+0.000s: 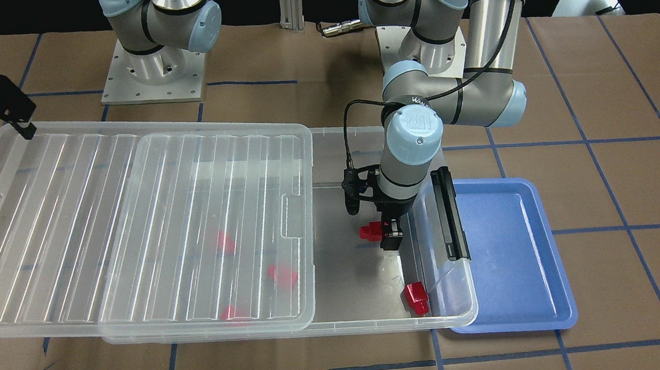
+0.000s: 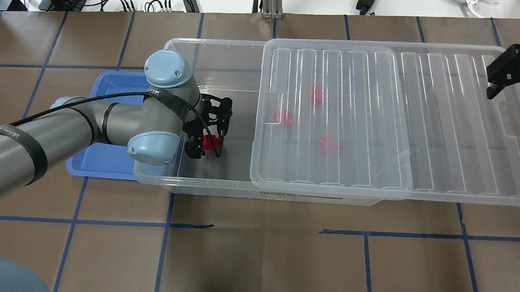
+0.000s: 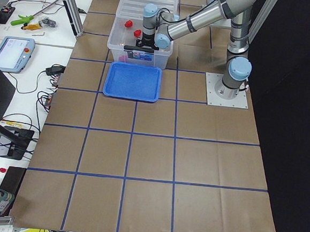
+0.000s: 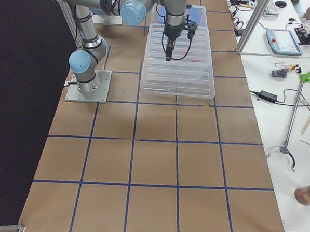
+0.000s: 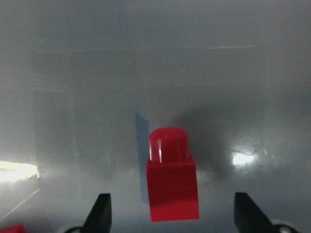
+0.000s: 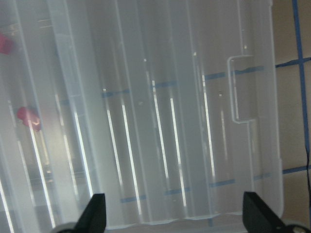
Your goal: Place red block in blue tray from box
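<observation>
The clear box point(image 1: 374, 323) lies across the table with its ribbed lid point(image 1: 135, 222) slid aside, so the end by the blue tray point(image 1: 515, 253) is uncovered. My left gripper point(image 1: 389, 236) is down in that uncovered part, open, with a red block point(image 1: 370, 231) standing between its spread fingers; the left wrist view shows the block point(image 5: 172, 179) untouched on the box floor. Another red block point(image 1: 416, 298) lies near the box's front corner. Three more show blurred under the lid point(image 2: 318, 95). My right gripper point(image 2: 503, 76) is open above the lid's far end.
A black latch bar point(image 1: 448, 211) stands on the box's short end between the left gripper and the tray. The tray point(image 2: 103, 162) holds nothing. The lid overhangs the box on the robot's right side. Brown paper with a blue tape grid covers the table.
</observation>
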Robot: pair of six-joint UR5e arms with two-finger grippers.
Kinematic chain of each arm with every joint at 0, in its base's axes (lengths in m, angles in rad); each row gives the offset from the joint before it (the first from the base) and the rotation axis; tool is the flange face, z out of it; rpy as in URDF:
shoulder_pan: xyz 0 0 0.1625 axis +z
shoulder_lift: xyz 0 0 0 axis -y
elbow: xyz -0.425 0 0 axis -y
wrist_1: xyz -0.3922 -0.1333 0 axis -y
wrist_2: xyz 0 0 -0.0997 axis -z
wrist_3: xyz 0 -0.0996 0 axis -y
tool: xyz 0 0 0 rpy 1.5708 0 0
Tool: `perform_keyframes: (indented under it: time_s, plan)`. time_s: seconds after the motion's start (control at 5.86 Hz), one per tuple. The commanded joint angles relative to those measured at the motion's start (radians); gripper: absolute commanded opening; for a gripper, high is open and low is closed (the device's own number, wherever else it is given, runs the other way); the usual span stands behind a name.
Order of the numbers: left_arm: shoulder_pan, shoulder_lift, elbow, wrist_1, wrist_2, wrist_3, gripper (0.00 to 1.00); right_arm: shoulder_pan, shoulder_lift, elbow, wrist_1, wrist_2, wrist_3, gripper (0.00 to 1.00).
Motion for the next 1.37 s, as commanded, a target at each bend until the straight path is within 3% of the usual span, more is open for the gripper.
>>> perform_keyframes:
  time_s: [0.0,0.34,0.68,0.85,1.2]
  plan:
    - [-0.001,-0.028,0.000,0.014,-0.027,0.000,0.71,0.180,0.059,-0.078,0.020,0.014,0.186,1.00]
    - [0.000,-0.014,-0.002,0.014,-0.020,0.000,0.03,0.333,0.090,-0.132,0.021,0.009,0.335,1.00]
    - [0.000,0.062,0.009,-0.026,-0.017,-0.012,0.01,0.356,0.092,-0.125,0.023,0.012,0.345,1.00]
    - [-0.001,0.157,0.010,-0.116,-0.015,-0.048,0.01,0.356,0.093,-0.123,0.026,0.012,0.342,1.00]
    - [0.010,0.288,0.132,-0.393,-0.006,-0.045,0.01,0.354,0.095,-0.122,0.024,0.012,0.338,1.00]
